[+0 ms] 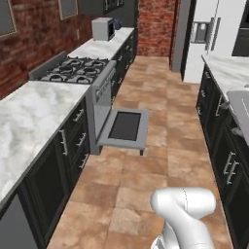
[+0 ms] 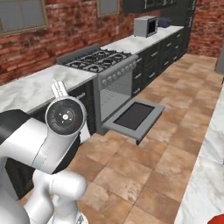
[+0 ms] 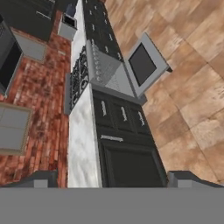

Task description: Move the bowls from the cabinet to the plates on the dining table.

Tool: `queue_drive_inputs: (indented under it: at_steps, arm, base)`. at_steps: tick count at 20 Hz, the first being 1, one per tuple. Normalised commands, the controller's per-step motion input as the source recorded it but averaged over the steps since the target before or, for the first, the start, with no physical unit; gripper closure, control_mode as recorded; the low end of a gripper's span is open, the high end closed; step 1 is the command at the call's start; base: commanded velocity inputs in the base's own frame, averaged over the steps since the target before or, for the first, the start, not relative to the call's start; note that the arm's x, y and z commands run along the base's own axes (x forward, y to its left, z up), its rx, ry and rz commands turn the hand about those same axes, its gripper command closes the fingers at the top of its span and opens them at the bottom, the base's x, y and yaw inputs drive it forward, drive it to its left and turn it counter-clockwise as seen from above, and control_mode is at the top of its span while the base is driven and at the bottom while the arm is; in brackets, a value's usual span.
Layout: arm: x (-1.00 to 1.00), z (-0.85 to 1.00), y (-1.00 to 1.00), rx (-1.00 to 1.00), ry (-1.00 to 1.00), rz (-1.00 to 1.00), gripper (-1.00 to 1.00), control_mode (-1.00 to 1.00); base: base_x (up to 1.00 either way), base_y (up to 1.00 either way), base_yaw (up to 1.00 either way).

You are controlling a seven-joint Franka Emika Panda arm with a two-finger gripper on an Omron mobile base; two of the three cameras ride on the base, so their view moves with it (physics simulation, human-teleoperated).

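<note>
Our end effector (image 3: 112, 178) is spread wide and empty; its two dark fingertips (image 3: 41, 178) stand far apart at the lower edge of the hand view. Directly ahead of it we see black drawers (image 3: 122, 116) under the marble counter (image 3: 83, 144), and further ahead the stove (image 3: 78, 76) with its oven door (image 3: 144, 65) dropped open over the tiled floor (image 3: 192, 100). Far beyond stands a microwave (image 3: 68, 27). Behind and to the right, a red-orange plate (image 2: 217, 219) lies on the dining table (image 2: 205, 175). We cannot find the bowls.
</note>
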Motion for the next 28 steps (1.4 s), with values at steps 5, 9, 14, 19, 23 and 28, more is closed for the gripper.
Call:
queue_drive_inputs:
  at_steps: [5,9,14,19,23,28]
  arm:
    - [0.00,0.00,0.00,0.00,0.00,0.00,-1.00,1.00]
    - [0.00,0.00,0.00,0.00,0.00,0.00,-1.00,1.00]
    - [0.00,0.00,0.00,0.00,0.00,0.00,-1.00,1.00]
    - [0.00,0.00,0.00,0.00,0.00,0.00,-1.00,1.00]
    - [0.00,0.00,0.00,0.00,0.00,0.00,-1.00,1.00]
    - [0.00,0.00,0.00,0.00,0.00,0.00,-1.00,1.00]
  base:
    - [0.00,-0.02,0.25]
    - [0.00,-0.02,0.25]
    - [0.00,-0.02,0.25]
    - [0.00,-0.02,0.25]
    - [0.00,-0.02,0.25]
    - [0.00,-0.02,0.25]
